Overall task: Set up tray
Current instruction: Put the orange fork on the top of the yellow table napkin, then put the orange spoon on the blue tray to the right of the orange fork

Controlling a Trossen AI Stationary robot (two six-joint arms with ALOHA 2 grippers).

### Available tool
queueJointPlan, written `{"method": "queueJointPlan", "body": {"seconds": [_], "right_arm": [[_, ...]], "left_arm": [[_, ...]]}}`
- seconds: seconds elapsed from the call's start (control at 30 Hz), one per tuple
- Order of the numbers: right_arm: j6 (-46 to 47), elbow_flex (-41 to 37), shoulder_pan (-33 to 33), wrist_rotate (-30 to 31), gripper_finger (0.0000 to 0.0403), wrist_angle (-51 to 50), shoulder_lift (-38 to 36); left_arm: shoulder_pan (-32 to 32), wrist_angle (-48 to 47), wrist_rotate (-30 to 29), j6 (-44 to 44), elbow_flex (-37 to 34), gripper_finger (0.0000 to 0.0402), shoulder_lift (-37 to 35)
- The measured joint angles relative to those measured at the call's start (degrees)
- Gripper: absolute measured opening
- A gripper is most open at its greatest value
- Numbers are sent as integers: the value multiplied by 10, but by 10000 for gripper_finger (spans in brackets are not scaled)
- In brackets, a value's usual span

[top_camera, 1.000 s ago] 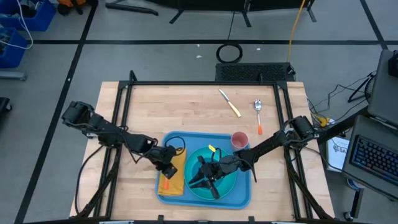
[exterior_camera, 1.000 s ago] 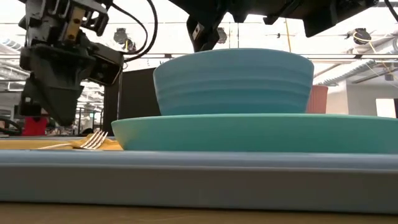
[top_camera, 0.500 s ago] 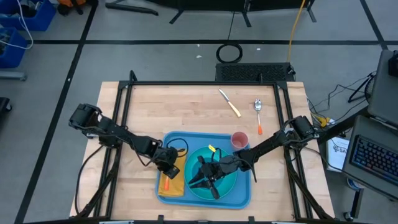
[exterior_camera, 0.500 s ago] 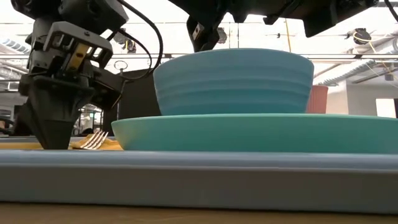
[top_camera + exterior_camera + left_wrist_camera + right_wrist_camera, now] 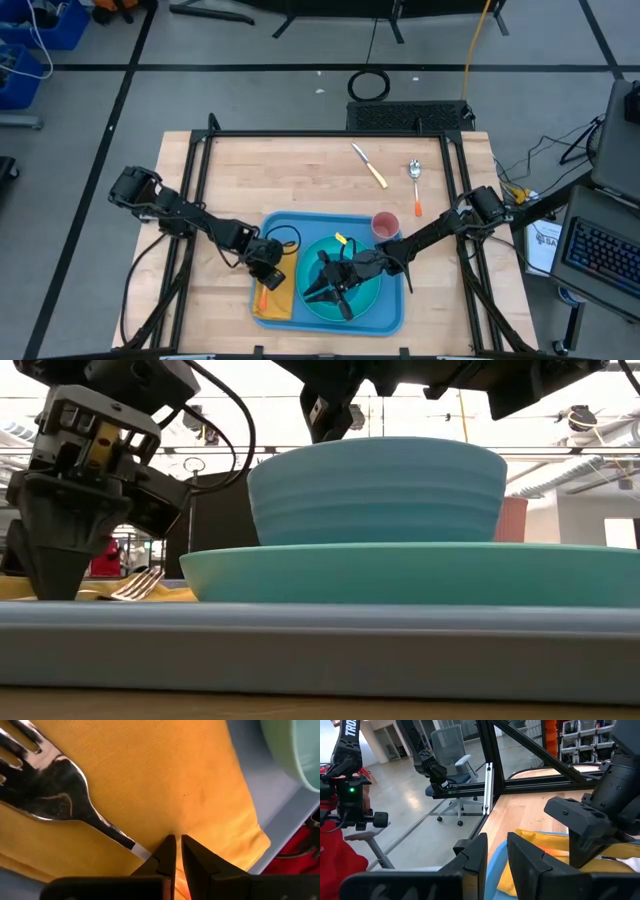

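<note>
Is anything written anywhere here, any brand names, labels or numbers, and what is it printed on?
"TRO": white letters running along a dark arm piece at the edge of the right wrist view; the rest of the word is cut off.
White sheet beside the table in the high view: dark print, too small to read.
Tray: no writing visible on it.

Table (image 5: 250, 170): tray (image 5: 392, 318), knife (image 5: 369, 165), spoon (image 5: 415, 185), perhaps cup (image 5: 386, 223).
</note>
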Motion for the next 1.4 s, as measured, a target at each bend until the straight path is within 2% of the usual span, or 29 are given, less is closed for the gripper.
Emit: {"method": "queueJointPlan", "body": {"seconds": [0.37,0.47,0.57,0.67,0.83,0.93,1.07,1.2,1.3,1.4], "right_arm": [[0,0,0,0,63,0,0],[0,0,0,0,63,0,0],[-1,0,0,-3,63,0,0],[-4,0,0,-4,63,-2,-4],[-31,0,7,-3,63,-8,-28],[-48,0,14,-3,63,-24,-50],[-71,0,22,8,62,-52,-91],[-107,-3,30,71,49,-58,-147],[-126,-15,32,98,35,-40,-191],[-102,-27,31,104,23,-29,-220]], "left_arm": [[-9,16,-13,14,-1,35,-22],[-20,15,-43,29,-1,35,-53],[-35,37,-105,55,-1,35,-95],[-62,71,-209,114,-1,35,-144],[-127,148,-402,277,0,35,-204],[-163,207,-486,361,0,35,-223],[-177,295,-514,474,0,35,-230],[-188,405,-532,604,0,35,-232],[-189,459,-531,647,0,35,-231],[-187,493,-534,665,0,35,-231]]}}
